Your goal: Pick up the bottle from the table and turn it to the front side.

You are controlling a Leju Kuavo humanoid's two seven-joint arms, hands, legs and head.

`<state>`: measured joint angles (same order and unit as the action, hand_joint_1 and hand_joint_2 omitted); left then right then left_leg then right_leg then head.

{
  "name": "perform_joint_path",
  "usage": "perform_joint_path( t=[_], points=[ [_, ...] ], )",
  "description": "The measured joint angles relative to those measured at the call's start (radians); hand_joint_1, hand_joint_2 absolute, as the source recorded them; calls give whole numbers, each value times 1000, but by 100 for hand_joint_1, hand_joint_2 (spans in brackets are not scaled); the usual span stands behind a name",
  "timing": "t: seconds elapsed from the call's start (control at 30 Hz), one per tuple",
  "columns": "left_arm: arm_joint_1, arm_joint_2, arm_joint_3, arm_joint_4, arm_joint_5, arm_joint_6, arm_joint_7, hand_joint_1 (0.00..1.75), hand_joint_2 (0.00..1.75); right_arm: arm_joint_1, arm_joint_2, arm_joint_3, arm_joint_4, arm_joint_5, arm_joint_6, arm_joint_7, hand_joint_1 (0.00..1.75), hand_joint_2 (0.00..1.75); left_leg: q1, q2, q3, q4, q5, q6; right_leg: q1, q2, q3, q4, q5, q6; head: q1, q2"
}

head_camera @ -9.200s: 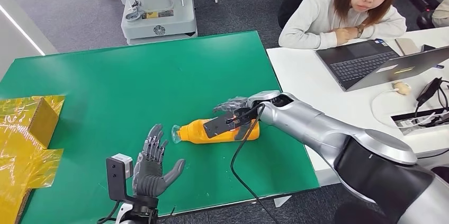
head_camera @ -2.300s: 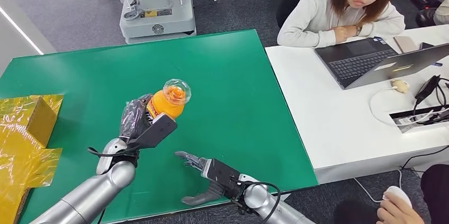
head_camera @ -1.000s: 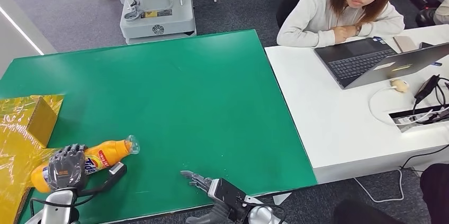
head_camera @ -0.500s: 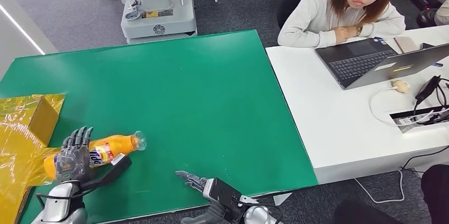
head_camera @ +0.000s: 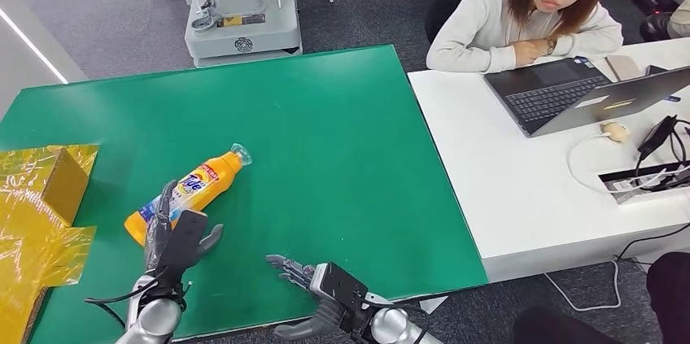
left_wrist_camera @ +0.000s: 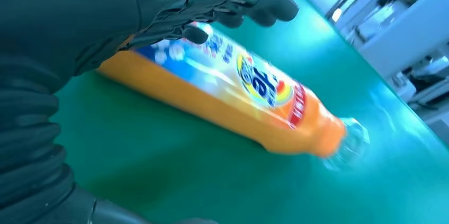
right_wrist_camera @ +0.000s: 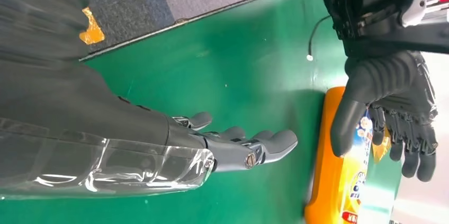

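- Orange bottle [head_camera: 189, 189] lies on its side on the green tabletop [head_camera: 325, 132], left-front area, label w/ blue/white logo facing up, clear cap end pointing away from the robot and a bit to the right.
- Left hand [head_camera: 175, 240] sits right at the bottle's base end, fingers spread apart, not wrapped round anything. In the left wrist view the fingers [left_wrist_camera: 254, 1] hang over the label w/ the bottle [left_wrist_camera: 227, 102] flat on the green below. Can't tell if a fingertip touches it, but it isn't gripped.
- Right hand [head_camera: 313, 295] is at the front edge of the tabletop, near the middle, palm low, fingers stretched out and apart, holding nothing. Well apart from the bottle.
- Right wrist view: right hand's fingers [right_wrist_camera: 254, 147] point across bare green toward the bottle [right_wrist_camera: 339, 176], w/ the left hand [right_wrist_camera: 392, 107] hovering over it.
- Stuff around: crinkly yellow wrapping and a cardboard box [head_camera: 45, 189] at the left edge of the tabletop, near the bottle base but not touching as far as I can see.
- White desk [head_camera: 504, 173] butts against the right side, w/ an open laptop [head_camera: 586, 96], cables and a black gadget [head_camera: 659, 145].
- Person in a light hoodie [head_camera: 521, 23] leans on that desk, arms folded.
- Grey machine base [head_camera: 240, 15] stands on the floor beyond the far edge.
- Nothing lies btw either hand and the bottle.
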<state>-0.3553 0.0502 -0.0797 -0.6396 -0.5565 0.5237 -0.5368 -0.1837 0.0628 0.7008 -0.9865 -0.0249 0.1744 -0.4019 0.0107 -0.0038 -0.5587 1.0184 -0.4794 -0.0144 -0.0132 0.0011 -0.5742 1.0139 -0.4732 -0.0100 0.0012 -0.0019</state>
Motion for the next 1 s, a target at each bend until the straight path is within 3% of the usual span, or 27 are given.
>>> perform_joint_path(
  t=[0.27, 0.4, 0.53, 0.7, 0.93, 0.97, 1.0],
  points=[
    [91, -60, -32, -202, 341, -102, -121, 0, 175, -2, 0, -2, 22, -32, -7, -29, 0, 175, 0, 0, 0, 0, 0, 0, 0, 0, -1, 0, 0, 0, 0, 0],
    [158, -88, -105, -370, 436, -118, -152, 0, 175, 13, -2, -24, -6, -80, -31, -50, 0, 175, 0, 0, -1, 0, -1, 1, 0, 0, -1, -1, 0, 0, 0, 0],
    [203, -111, -208, -502, 539, -202, -145, 0, 175, 65, -7, -83, -98, -139, -92, -97, 0, 175, 0, 0, -2, 0, -2, 2, 0, -1, -1, -2, 0, 1, 0, 0],
    [208, -136, -300, -558, 622, -249, -124, 0, 175, 154, -18, -181, -261, -155, -172, -123, 0, 175, 0, -1, -2, 0, -2, 2, 0, -1, -1, -2, 0, 1, 0, 0],
    [191, -151, -307, -565, 642, -271, -121, 0, 175, 236, -21, -274, -423, -71, -250, -144, 0, 175, 0, 0, -1, 0, -1, 2, 0, -1, -1, -1, 0, 0, 0, 0],
    [190, -151, -307, -567, 641, -272, -120, 0, 175, 246, -21, -283, -441, -64, -251, -139, 0, 131, 0, 0, -1, 0, -1, 2, 0, -1, -1, -1, 0, 0, 0, 0],
    [190, -151, -307, -568, 641, -273, -119, 0, 175, 251, -21, -287, -450, -61, -251, -137, 0, 116, 0, 0, -1, 0, -1, 2, 0, -1, -1, -1, 0, 0, 0, 0]
  ],
)
